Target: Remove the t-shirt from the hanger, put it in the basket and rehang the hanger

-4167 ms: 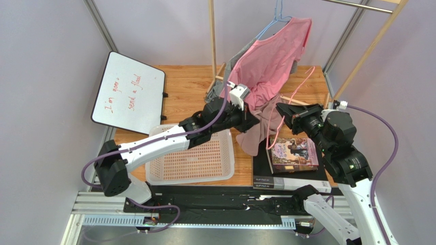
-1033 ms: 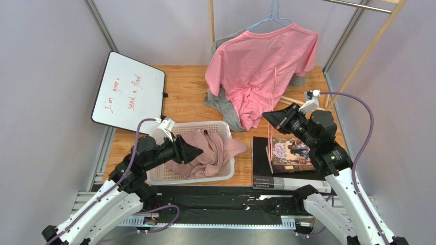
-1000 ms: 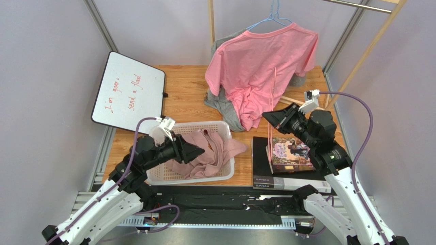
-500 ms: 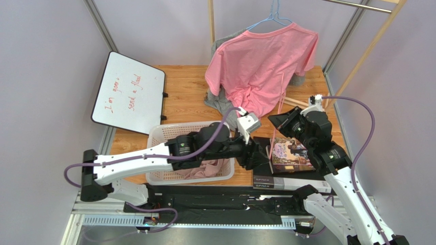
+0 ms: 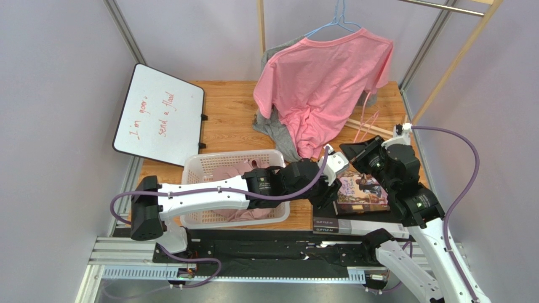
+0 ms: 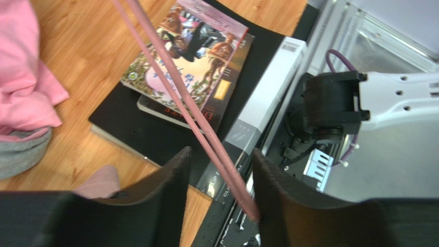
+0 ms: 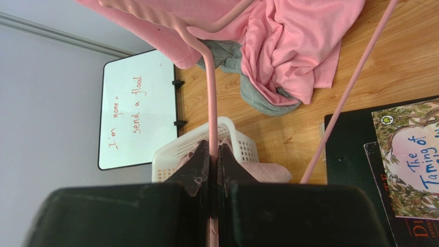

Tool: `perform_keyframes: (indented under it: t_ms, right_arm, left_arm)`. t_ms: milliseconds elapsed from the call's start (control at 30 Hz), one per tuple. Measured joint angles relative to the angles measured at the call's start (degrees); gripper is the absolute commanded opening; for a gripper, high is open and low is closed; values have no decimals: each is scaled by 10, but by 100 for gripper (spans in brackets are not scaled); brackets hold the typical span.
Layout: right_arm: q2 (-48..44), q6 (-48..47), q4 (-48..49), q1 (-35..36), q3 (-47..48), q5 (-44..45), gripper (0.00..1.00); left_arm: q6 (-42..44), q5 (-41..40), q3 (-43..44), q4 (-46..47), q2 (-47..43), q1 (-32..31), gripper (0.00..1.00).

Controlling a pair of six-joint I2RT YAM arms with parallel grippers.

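Observation:
A bare pink hanger [image 7: 211,103] is pinched by one rod in my right gripper [image 7: 212,150], which is shut on it; in the top view the hanger [image 5: 367,120] sticks up from that gripper [image 5: 354,151]. My left gripper [image 6: 220,157] is open around the hanger's two lower rods [image 6: 196,110], which rest against the right finger [image 6: 278,195]. In the top view the left gripper [image 5: 329,192] is over the books. A dusty-pink t-shirt [image 5: 221,172] lies in the white basket [image 5: 190,169]. A brighter pink t-shirt [image 5: 322,76] hangs on a blue hanger [image 5: 338,22].
Stacked books [image 5: 364,192] and a black box [image 6: 257,113] lie under both grippers. A grey garment [image 5: 278,136] hangs behind the pink shirt down to the table. A whiteboard [image 5: 158,113] leans at the left. Wooden rack poles [image 5: 260,38] stand at the back.
My left arm has swung from the basket across to the right, and its open fingers now straddle the pink hanger. The right gripper has shifted the hanger slightly right.

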Motion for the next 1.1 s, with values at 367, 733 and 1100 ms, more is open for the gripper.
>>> perform_keyframes:
  t_ms: [367, 733, 1100]
  right_arm:
    - [-18, 4, 2, -2, 7, -1, 8]
    - [-13, -43, -1, 0, 6, -88, 51]
    - [-5, -75, -3, 9, 2, -110, 40]
  left_arm:
    - [3, -107, 42, -58, 8, -3, 0]
    - [0, -167, 97, -73, 30, -3, 0]
    - [-6, -224, 106, -78, 42, -3, 0]
